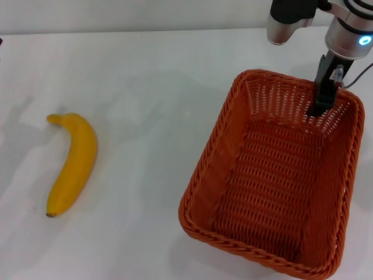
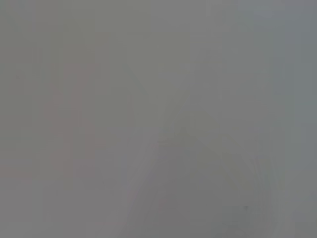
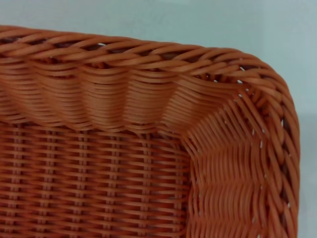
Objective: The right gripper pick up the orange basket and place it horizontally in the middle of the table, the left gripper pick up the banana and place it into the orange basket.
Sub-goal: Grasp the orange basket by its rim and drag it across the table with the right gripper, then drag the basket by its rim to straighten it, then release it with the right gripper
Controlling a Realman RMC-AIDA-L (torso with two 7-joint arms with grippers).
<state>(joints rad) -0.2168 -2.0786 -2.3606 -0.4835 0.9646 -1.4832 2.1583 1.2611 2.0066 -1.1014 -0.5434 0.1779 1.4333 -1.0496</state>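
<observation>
**Orange woven basket at the table's right, banana lying far left**

Head view: large rectangular orange woven wicker basket (image 1: 280, 175) resting on broad white smooth table (image 1: 157, 76), right side, one corner nearest. Black narrow-fingered right gripper (image 1: 322, 105) dipping over the far rim, a finger against the inner wall; jaw spread impossible to tell. Single curved yellow banana (image 1: 73, 163) well apart on the left, nothing between.

Left wrist view: plain grey blur only.

Right wrist view: basket corner (image 3: 148, 124), braided rim, white table (image 3: 198, 20) behind.
</observation>
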